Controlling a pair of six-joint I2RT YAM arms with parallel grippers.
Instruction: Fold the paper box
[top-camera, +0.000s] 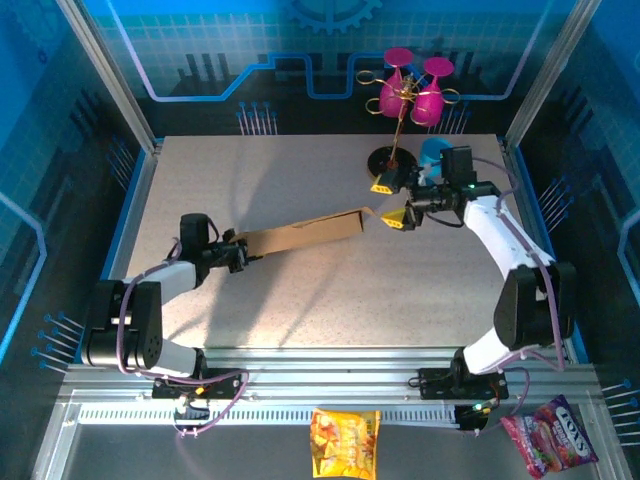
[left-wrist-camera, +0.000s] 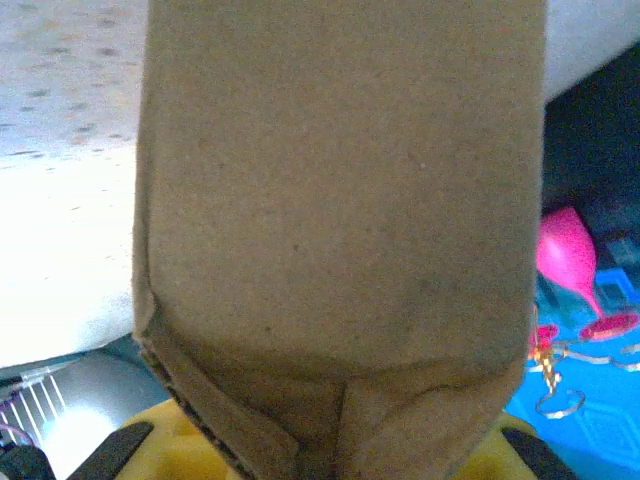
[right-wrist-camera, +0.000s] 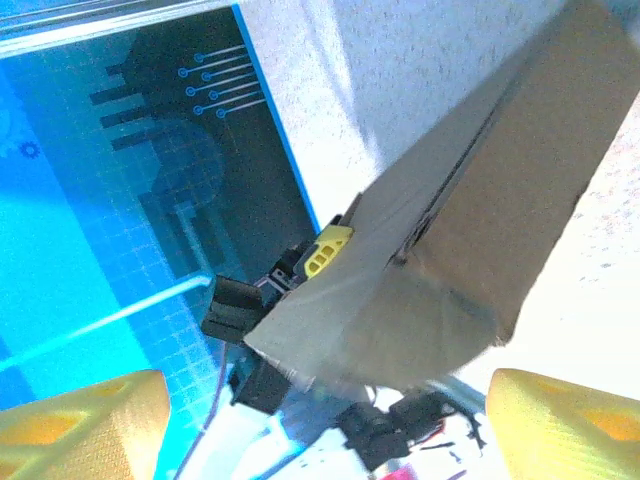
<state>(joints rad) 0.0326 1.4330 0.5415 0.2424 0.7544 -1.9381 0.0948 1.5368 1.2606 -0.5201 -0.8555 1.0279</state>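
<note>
The speckled beige surface (top-camera: 300, 310) carries little besides the paper box (top-camera: 300, 236). This long, flat carton of plain brown cardboard reaches across the middle of the surface, from left of centre toward the far right corner.

The left pincer (top-camera: 233, 250) is pinching the box's left end. The left wrist view shows yellow fingers on either side of the cardboard, and creased end flaps meet there at a seam. The right wrist view shows the other end, where the layers part along a dark slit and one corner is crumpled.

The right pincer (top-camera: 389, 202) is spread wide just beyond that right end. Whether it touches the box cannot be told.

Close behind it, near the far edge, a gold wire stand (top-camera: 398, 120) on a round black base holds two pink glasses (top-camera: 412, 98) upside down.

Off the near edge, on the dark floor beyond the metal rail (top-camera: 300, 385), lie a yellow snack bag (top-camera: 345, 442) and, further right, a pink snack bag (top-camera: 548, 438).
</note>
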